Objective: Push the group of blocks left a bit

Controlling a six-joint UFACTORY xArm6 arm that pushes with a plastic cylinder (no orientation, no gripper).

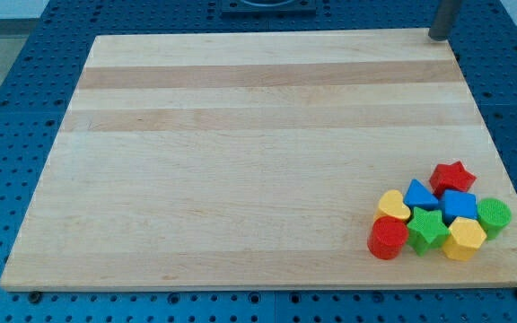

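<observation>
Bench: a pale wooden board [240, 152] lying on a blue perforated base [25, 81].
Group: eight small plastic blocks packed together near the board's corner at the view's bottom right, most touching a neighbour.
Members, top: red star block [452, 176]; blue triangular block [419, 195]; blue cube-like block [460, 205].
Members, right: green cylinder block [494, 216], the one nearest the board's right edge.
Members, bottom: yellow heart-shaped block [392, 205]; red cylinder block [387, 239]; green star block [427, 228]; yellow hexagonal block [466, 238].
My tip: the dark rod's lower end [439, 36] sits at the board's top right corner, well apart from the group and touching no block.
Hand: there is none on this rig; the rod holds nothing.
Step in hand: by my judgement the approach; the push has not begun.
Next move calls for: bringing my tip down the view's right side to just right of the green cylinder and blue cube, then sliding left.
Risk: an off-centre push would likely scatter the cluster.
</observation>
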